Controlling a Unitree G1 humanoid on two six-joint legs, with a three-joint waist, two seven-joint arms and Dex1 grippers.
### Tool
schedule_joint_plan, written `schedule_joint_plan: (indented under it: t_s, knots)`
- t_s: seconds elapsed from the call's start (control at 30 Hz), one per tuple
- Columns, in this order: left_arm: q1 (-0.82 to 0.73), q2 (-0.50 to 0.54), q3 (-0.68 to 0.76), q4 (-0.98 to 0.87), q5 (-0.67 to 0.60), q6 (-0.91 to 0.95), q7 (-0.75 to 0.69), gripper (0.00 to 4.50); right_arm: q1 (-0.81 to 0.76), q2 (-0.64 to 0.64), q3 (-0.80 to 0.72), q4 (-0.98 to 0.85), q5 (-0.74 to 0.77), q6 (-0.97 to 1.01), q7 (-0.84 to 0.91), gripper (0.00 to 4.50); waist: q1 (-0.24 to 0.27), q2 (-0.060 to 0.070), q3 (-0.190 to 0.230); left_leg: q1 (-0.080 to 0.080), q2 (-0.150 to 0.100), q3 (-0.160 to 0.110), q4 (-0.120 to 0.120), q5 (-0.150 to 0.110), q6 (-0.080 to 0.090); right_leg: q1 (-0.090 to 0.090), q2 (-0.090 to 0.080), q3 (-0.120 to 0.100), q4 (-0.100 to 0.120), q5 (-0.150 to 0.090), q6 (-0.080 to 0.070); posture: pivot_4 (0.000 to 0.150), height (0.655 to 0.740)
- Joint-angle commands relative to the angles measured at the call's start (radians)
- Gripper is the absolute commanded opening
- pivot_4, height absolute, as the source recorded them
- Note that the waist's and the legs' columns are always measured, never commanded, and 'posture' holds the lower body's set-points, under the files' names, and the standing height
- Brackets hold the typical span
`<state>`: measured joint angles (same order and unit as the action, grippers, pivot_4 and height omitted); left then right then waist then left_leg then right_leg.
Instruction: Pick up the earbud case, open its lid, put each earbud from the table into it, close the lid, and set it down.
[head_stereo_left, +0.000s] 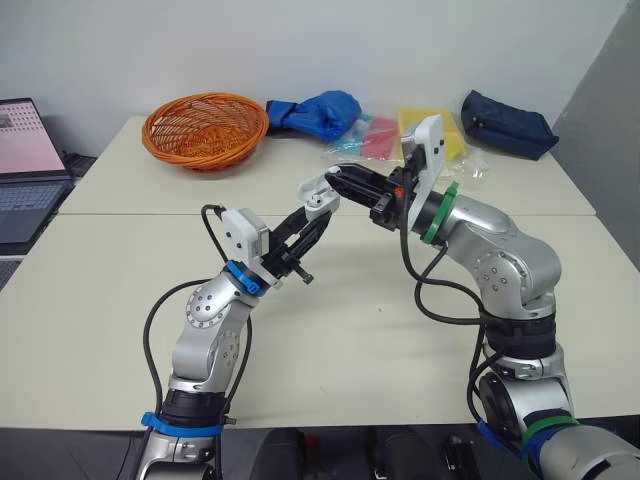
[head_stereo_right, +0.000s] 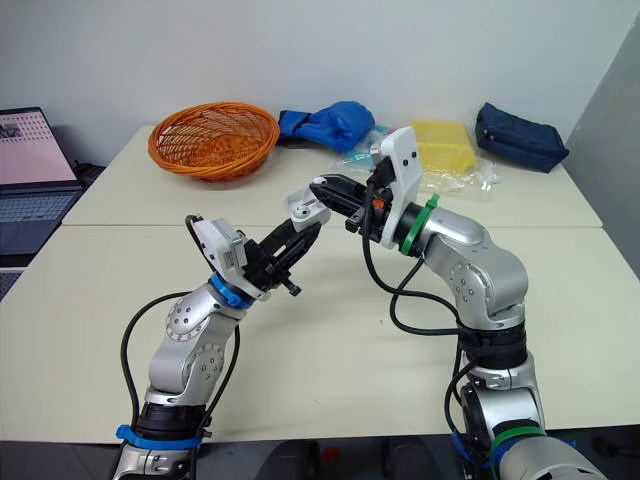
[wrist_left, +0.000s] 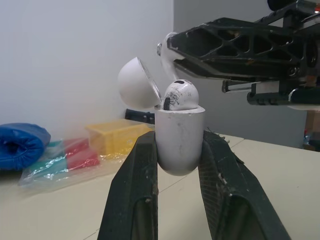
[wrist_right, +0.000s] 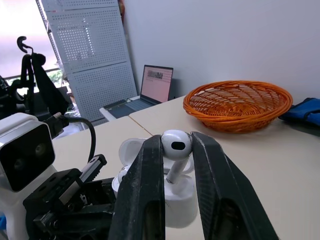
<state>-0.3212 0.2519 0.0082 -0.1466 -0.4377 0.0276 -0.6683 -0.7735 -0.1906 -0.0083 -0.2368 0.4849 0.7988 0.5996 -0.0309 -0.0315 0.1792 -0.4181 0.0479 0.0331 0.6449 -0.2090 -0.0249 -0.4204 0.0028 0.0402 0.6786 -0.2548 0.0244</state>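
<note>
Earbud case: one, white. The earbud case (wrist_left: 180, 132) is up in the air over the middle of the pale surface (head_stereo_left: 380, 330), not resting on it.
Lid: the lid (wrist_left: 137, 82) is open and tipped back on its hinge.
Earbuds: two, both white. The first earbud (wrist_left: 178, 95) sits in the case with its head poking out of the mouth. The second earbud (wrist_right: 175, 144) hangs just above the case, stem pointing down. I cannot tell whether the stem has reached its slot.
Left pincer: the left pincer (head_stereo_left: 313, 220) has its two black fingers clamped on either side of the case body, holding it upright.
Right pincer: the right pincer (head_stereo_left: 340, 178) is squeezed onto the head of the second earbud and reaches in over the case's open mouth.
In the way: the right fingers and the tilted lid crowd the space above the case.
Far edge of the surface: one orange wicker basket (head_stereo_left: 205, 128), one blue bundle (head_stereo_left: 318, 112), one yellow box (head_stereo_left: 450, 135) among clear plastic packets (head_stereo_left: 378, 138), and one navy pouch (head_stereo_left: 507, 122), all well apart from the case.
To the robot's left: one open laptop (head_stereo_left: 25, 160) on a neighbouring desk.
Behind it: a white pegboard panel (wrist_right: 85, 50).
</note>
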Motion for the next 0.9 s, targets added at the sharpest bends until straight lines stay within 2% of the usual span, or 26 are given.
schedule_joint_plan:
  t_s: [0.03, 0.5, 0.7, 0.8, 0.9]
  knots:
    - [-0.016, -0.004, 0.003, -0.026, -0.016, 0.004, -0.004, 0.73, 0.003, -0.012, 0.022, -0.016, -0.005, -0.052, 0.008, 0.42, 0.0, 0.0, 0.0, 0.0, 0.0, 0.0, 0.0, 0.0, 0.0, 0.0, 0.0, 0.0, 0.0, 0.0, 0.0, 0.15, 0.74]
    - [-0.004, -0.015, 0.001, -0.051, -0.015, 0.013, -0.003, 0.73, 0.042, -0.095, 0.119, -0.004, -0.066, -0.174, 0.055, 0.42, 0.0, 0.0, 0.0, 0.0, 0.0, 0.0, 0.0, 0.0, 0.0, 0.0, 0.0, 0.0, 0.0, 0.0, 0.0, 0.15, 0.74]
    - [0.001, -0.02, 0.001, -0.05, -0.012, 0.009, -0.005, 0.73, 0.026, -0.09, 0.097, -0.004, -0.041, -0.163, 0.058, 2.42, 0.0, 0.0, 0.0, 0.0, 0.0, 0.0, 0.0, 0.0, 0.0, 0.0, 0.0, 0.0, -0.001, 0.0, 0.0, 0.15, 0.74]
    - [0.003, -0.022, -0.002, -0.049, -0.008, 0.005, -0.004, 0.73, 0.014, -0.079, 0.034, -0.002, 0.028, -0.124, 0.051, 2.42, 0.0, 0.0, 0.0, 0.0, 0.0, 0.0, 0.0, 0.0, 0.0, 0.0, 0.0, 0.0, -0.001, 0.0, 0.0, 0.15, 0.74]
    - [0.004, -0.024, 0.0, -0.049, -0.006, 0.003, 0.0, 0.73, 0.011, -0.102, -0.068, 0.0, 0.167, -0.043, 0.078, 2.42, 0.0, 0.0, 0.0, 0.0, 0.0, 0.0, 0.0, 0.0, 0.0, 0.0, 0.0, 0.0, -0.001, 0.0, 0.0, 0.15, 0.74]
